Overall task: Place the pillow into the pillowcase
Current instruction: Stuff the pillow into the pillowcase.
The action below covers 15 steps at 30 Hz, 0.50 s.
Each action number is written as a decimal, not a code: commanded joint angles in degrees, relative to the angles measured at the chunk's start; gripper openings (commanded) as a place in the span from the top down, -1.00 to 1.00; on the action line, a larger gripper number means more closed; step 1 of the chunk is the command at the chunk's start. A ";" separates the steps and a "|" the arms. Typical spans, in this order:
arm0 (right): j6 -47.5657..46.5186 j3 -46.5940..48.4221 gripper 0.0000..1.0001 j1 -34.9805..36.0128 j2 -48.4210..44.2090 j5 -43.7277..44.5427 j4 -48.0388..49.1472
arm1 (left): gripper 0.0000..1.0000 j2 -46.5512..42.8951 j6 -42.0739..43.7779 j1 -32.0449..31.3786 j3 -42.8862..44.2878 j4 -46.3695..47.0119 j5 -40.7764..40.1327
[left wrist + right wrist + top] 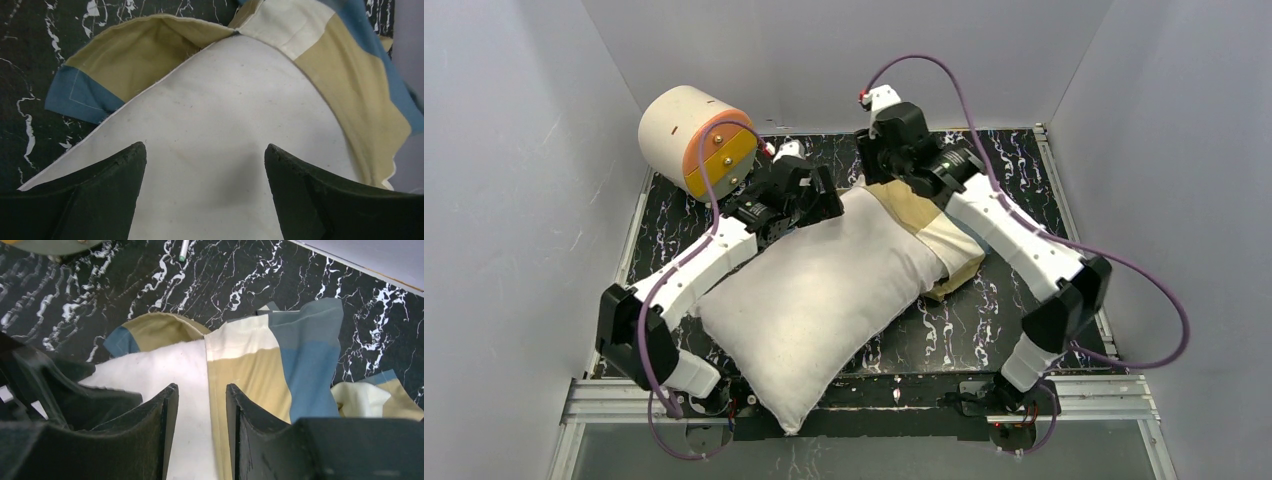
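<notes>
One pillow (824,290), far corner tucked in pillowcase (927,228), on bench (984,330); left fingers (100,200) wide apart, right fingers (260,440) narrowly parted, both holding nothing.

walls (824,50): plain grey | tabletop (984,320): black marble (white veins) | light: even

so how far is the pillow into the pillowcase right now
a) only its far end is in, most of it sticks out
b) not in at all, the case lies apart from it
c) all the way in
a: the pillowcase covers only the far end of the pillow. The left wrist view shows its open mouth lying over that corner, while the rest of the pillow is bare white.
</notes>
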 commanded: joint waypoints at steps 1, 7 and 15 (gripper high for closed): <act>-5.61 7.53 0.04 -0.55 7.33 -1.84 -3.36 | -0.69 2.94 -0.18 0.14 -2.12 2.31 2.94; -8.44 15.17 -0.01 -1.93 16.65 -3.11 -9.24 | 0.76 1.63 -1.66 0.14 -9.35 9.89 5.74; -8.80 15.65 -0.08 -2.14 21.93 -3.49 -12.80 | 1.00 -2.02 -3.64 0.14 -14.11 13.59 6.77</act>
